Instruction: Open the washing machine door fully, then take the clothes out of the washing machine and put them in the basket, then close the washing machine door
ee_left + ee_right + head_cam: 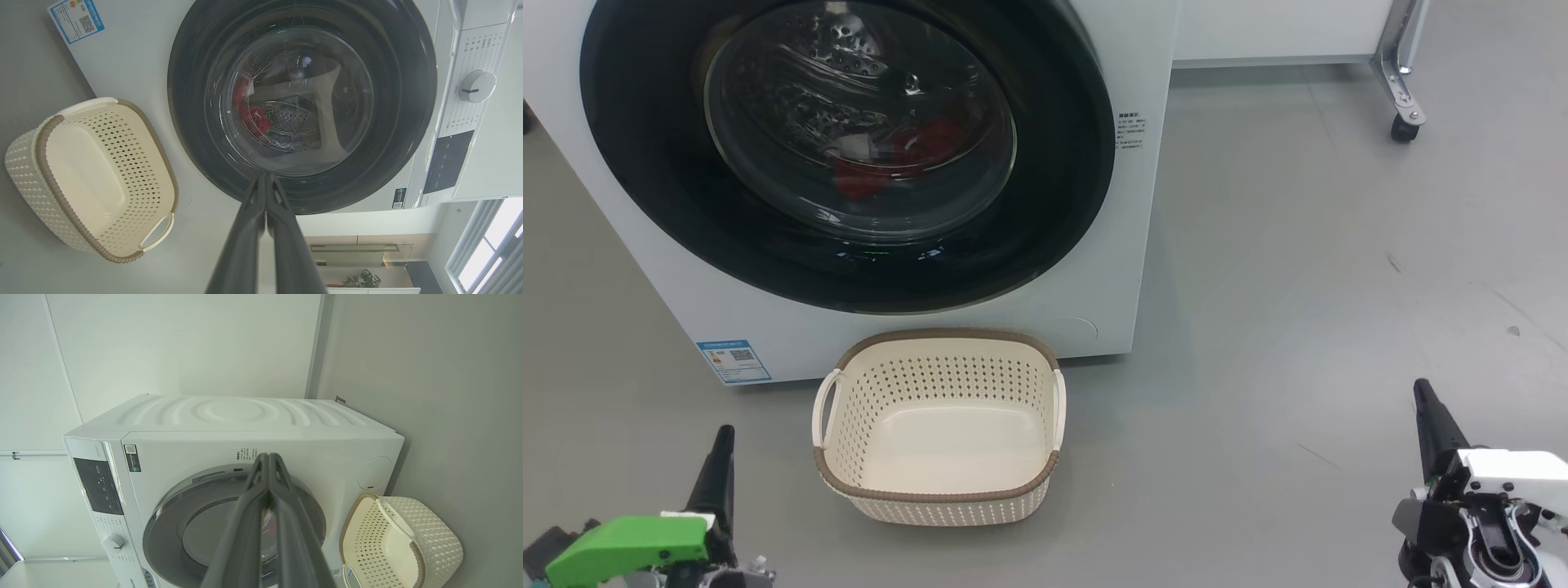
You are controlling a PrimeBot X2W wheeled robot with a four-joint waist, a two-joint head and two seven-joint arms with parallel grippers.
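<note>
Just right of the left tool (724,431) — the basket (947,334), not touching.

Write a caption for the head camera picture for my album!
Closed washing machine door with red clothes behind its glass, empty basket set in front.

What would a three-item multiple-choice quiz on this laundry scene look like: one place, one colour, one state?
1. Where is the basket? A) on the floor before the washer B) atop the washer C) inside the drum
2. What colour are the clothes? A) blue B) red C) yellow
3. The door is: A) wide open B) removed C) shut
Answers: 1 A, it stands at the washer's foot. 2 B, red shows through the door. 3 C, it sits flush.
</note>
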